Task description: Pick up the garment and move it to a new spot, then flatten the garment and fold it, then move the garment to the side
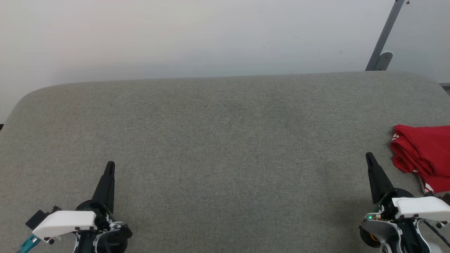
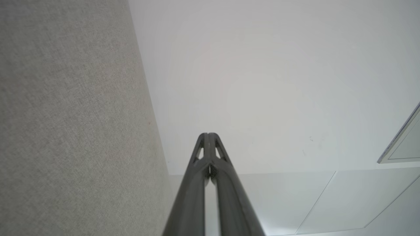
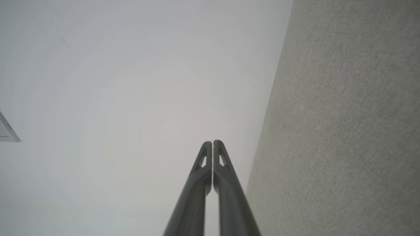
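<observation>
right gripper [image 1: 369,155] pressed together, pinching nothing, parked low at the right of the head view, pointing away over the grey fabric surface [image 1: 225,147]. left gripper [image 1: 110,165] likewise pressed together and empty, low at the left. same closed pairs plain in both wrist views, against a pale wall [image 1: 175,35] with the grey surface down one side.

red garment [image 1: 423,151] bunched or loosely folded on the surface at the far right, just beside the right gripper, to its right and slightly beyond its tip; apart from it, not touching so far as can be told. well apart from the left gripper, with the bare width of the surface between. right arm clearly the nearer, so probably the one for any reach: a short swing rightward and a little forward, spread open first.

visible part stretched roughly near-to-far along the edge, layered folds facing left; true long axis not to be judged, being cut off at the right edge of the head view. white trim [image 1: 396,137] at the top-left corner, more near the bottom; lettering and number hidden. lower end partly masked by the right wrist's white housing [image 1: 418,206]. hard to say whether neatly folded or merely heaped, and so whether waiting for pickup or already set aside.
</observation>
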Motion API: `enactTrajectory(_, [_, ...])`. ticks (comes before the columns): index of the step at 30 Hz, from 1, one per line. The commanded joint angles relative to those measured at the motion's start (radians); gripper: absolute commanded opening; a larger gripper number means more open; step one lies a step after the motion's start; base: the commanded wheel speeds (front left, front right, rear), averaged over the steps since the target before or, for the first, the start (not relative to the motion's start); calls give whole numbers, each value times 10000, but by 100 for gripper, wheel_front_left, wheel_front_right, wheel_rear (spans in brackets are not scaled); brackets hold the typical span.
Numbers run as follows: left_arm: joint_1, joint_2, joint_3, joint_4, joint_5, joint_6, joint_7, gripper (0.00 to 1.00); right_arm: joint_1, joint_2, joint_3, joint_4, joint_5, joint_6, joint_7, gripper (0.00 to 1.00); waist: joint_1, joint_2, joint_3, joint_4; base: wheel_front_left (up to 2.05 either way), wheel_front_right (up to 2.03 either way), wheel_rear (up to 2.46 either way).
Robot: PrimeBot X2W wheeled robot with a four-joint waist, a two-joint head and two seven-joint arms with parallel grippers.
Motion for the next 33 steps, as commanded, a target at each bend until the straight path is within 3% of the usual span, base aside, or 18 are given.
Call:
enactTrajectory(1, [-128, -25, 46, 1, 17, 22, 52, 0, -49, 14, -17, 16, 38, 0, 13, 0, 0, 0, 0, 0, 0, 0, 0])
enactTrajectory(33, [-133, -43, 75, 1, 53, 22, 70, 0, -49, 15, -15, 16, 40, 0, 11, 0, 0, 0, 0, 0, 0, 0, 0])
